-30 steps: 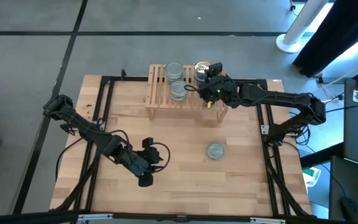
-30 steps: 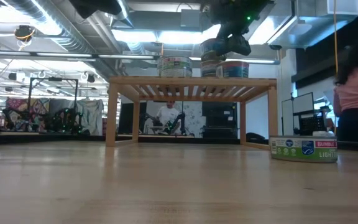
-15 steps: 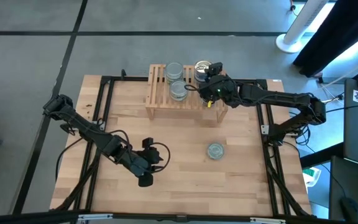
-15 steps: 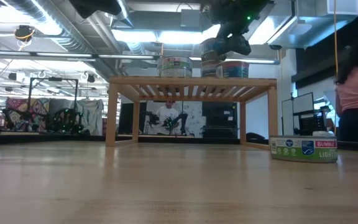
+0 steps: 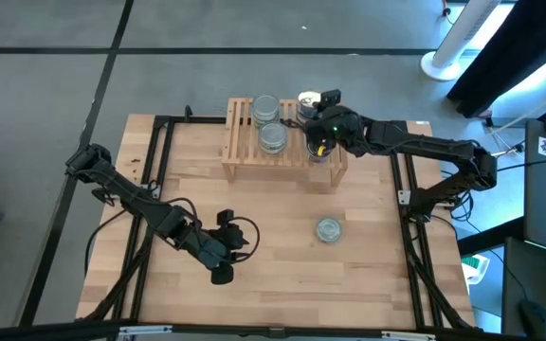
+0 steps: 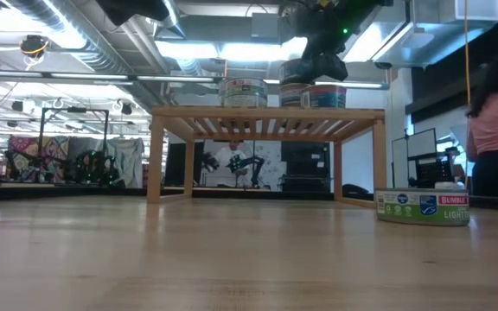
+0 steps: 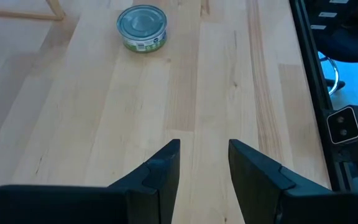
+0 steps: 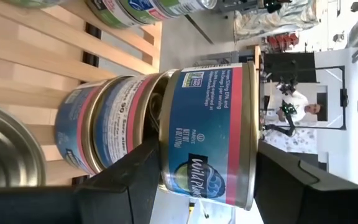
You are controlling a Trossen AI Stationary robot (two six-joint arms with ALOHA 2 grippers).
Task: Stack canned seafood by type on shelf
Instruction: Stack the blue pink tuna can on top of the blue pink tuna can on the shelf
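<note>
Your right gripper (image 8: 194, 180) clamps a blue tin (image 8: 207, 134) over the shelf (image 5: 245, 156) stack — two tins wait behind it; left gripper (image 7: 204, 162) half-open, empty.

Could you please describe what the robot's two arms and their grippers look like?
Both arms are dark, slim and jointed, with black cables looping alongside. The left gripper ends in two flat, matte black jaws with angled tips. The right gripper is equally black, with a small green light glowing on its wrist.

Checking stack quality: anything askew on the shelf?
Yes. The blue-labelled tin in the right gripper sits tilted on the blue stack at the shelf's right end, not seated flush.
</note>
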